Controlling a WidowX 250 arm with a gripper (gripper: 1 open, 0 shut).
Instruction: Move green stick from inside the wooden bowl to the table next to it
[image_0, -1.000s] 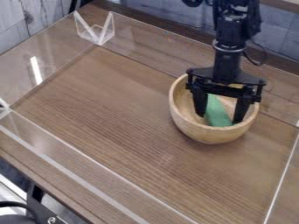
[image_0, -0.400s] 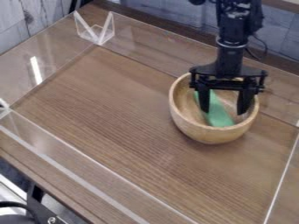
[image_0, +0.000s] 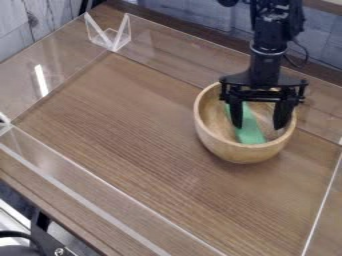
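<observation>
1. Nearest my camera, well to the near-left of the pincer, a clear acrylic wall (image_0: 120, 215) runs along the front edge of the table (image_0: 120, 130), a broad brown wood-grain top.

2. Between that wall and the pincer lies bare tabletop; I see nothing loose on it on this side.

3. The wooden bowl (image_0: 214, 140), round, light tan and thick-walled, sits on the table directly under the pincer, its near rim just in front of the fingertips.

4. The green stick (image_0: 250, 130) lies inside the bowl, a small bright green block leaning along the pale inner slope, directly below the pincer and between its two fingers. I cannot tell whether either finger touches it.

5. The gripper (image_0: 258, 115) on my arm points straight down into the bowl, its black fingers spread wide, one on each side of the stick, pinching nothing that I can see.

6. Above the pincer the black wrist and arm (image_0: 273, 35) rise out of the top of the picture.

7. Farthest off, well to the far-left of the pincer, a small clear acrylic bracket (image_0: 107, 33) stands at the back corner of the table's walls.
</observation>
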